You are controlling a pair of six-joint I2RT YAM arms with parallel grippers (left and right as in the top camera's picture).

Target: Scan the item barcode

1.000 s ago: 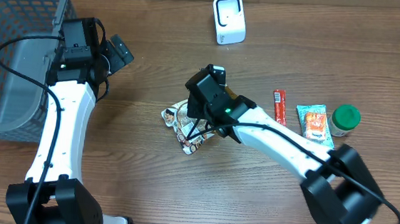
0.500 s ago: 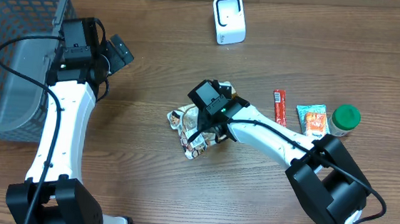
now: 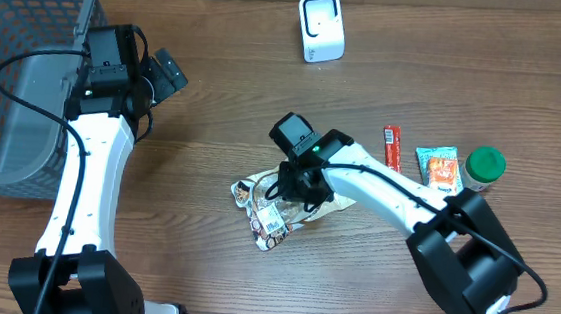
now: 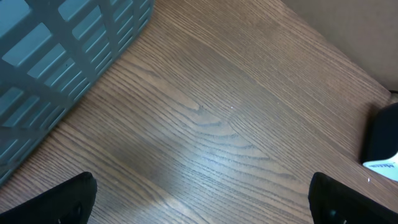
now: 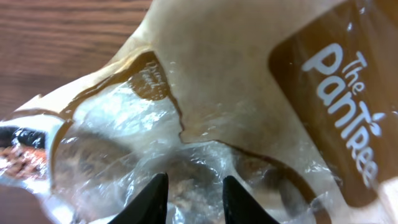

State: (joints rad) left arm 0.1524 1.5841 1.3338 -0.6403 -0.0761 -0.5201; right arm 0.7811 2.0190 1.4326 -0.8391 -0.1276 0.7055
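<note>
The item is a crinkly brown-and-clear snack bag (image 3: 268, 208) printed "The Pantree", lying mid-table. My right gripper (image 3: 303, 187) comes down on its middle. In the right wrist view the bag (image 5: 249, 93) fills the frame, and the gripper (image 5: 193, 186) is part open on its clear plastic, which shows between the two narrowly spaced fingers. A small white patch shows on the bag's lower part; no barcode can be read. The white scanner (image 3: 321, 27) stands upright at the back. My left gripper (image 3: 167, 73) hangs open beside the basket, and in its wrist view (image 4: 211, 208) it holds nothing over bare wood.
A grey mesh basket (image 3: 17, 66) fills the back left corner, its wall (image 4: 62, 50) close to the left gripper. At the right lie a red bar (image 3: 391, 149), an orange packet (image 3: 438, 171) and a green-lidded jar (image 3: 483, 168).
My right gripper has moved toward the table's front and slightly right, taking the snack bag with it; the bag has shifted and turned. The left arm has not moved.
</note>
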